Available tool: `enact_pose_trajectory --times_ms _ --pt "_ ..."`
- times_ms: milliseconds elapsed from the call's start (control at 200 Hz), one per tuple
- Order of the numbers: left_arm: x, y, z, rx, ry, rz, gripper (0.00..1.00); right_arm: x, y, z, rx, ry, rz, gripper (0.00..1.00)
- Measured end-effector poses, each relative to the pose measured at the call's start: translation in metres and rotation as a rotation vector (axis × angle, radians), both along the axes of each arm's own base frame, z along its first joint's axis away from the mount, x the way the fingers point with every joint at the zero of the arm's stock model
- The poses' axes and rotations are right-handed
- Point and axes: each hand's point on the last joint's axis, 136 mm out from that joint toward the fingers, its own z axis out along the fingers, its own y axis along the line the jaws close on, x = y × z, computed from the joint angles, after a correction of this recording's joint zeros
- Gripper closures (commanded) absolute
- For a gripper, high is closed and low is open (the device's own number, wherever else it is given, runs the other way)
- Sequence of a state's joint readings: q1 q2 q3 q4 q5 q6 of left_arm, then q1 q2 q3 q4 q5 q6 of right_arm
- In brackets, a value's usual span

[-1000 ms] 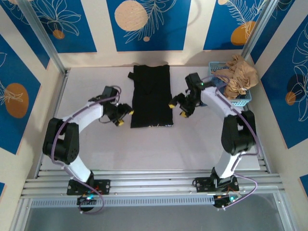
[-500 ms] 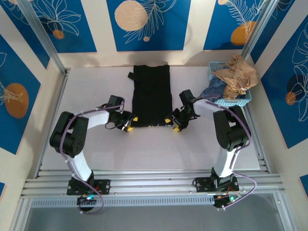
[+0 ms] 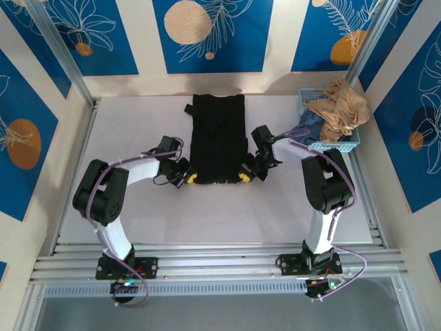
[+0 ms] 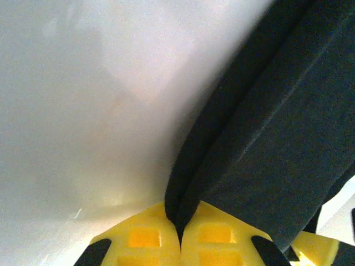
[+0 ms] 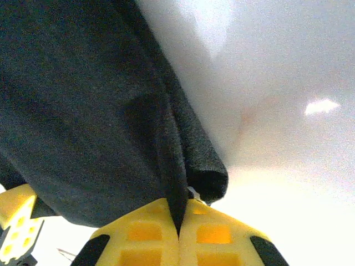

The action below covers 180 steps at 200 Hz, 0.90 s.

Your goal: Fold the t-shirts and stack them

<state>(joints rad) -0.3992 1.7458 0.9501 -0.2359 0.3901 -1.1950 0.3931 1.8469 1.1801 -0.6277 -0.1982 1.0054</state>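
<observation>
- The folded plain black cloth t-shirt (image 3: pixel 218 138) is lying on the white table (image 3: pixel 131 124).
- The left gripper (image 3: pixel 187 177) is pinching its near left corner between closed jaws.
- The right gripper (image 3: pixel 246 176) is pinching its near right corner likewise.

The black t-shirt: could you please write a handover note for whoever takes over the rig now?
Left gripper: shut on the near left corner of the black t-shirt.
Right gripper: shut on its near right corner.
Shirt lies flat on the table as a long strip, sides apparently folded in.
Crumpled clothes sit in the blue basket.
Left to do: fold near end to far end, then fold the rest and stack.
</observation>
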Motion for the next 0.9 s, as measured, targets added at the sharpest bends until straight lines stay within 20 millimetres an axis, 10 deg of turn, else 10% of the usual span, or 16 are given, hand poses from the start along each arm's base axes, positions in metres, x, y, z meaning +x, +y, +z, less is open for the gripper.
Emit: enact_pose_trajectory --times_ms 275,380,465,565,710,900 --pt "-0.113 0.010 0.004 0.049 0.063 -0.148 1.00 -0.121 -0.005 -0.004 -0.085 0.137 0.150 1.00" --pt "-0.142 0.019 0.004 0.060 0.086 -0.178 0.62 -0.151 -0.008 -0.006 -0.096 0.170 0.181 0.84" --pt "-0.142 0.028 0.011 0.090 0.081 -0.164 0.53 -0.158 -0.014 -0.005 -0.114 0.166 0.182 0.69" --pt "-0.114 0.032 0.033 0.103 0.036 -0.136 0.54 -0.154 -0.022 0.001 -0.134 0.150 0.164 0.61" --pt "-0.022 0.039 0.064 0.110 -0.086 -0.056 0.59 -0.140 -0.028 0.018 -0.145 0.096 0.144 0.58" --pt "0.103 0.047 0.052 0.140 -0.173 -0.019 0.64 -0.116 -0.026 0.043 -0.119 0.006 0.128 0.58"
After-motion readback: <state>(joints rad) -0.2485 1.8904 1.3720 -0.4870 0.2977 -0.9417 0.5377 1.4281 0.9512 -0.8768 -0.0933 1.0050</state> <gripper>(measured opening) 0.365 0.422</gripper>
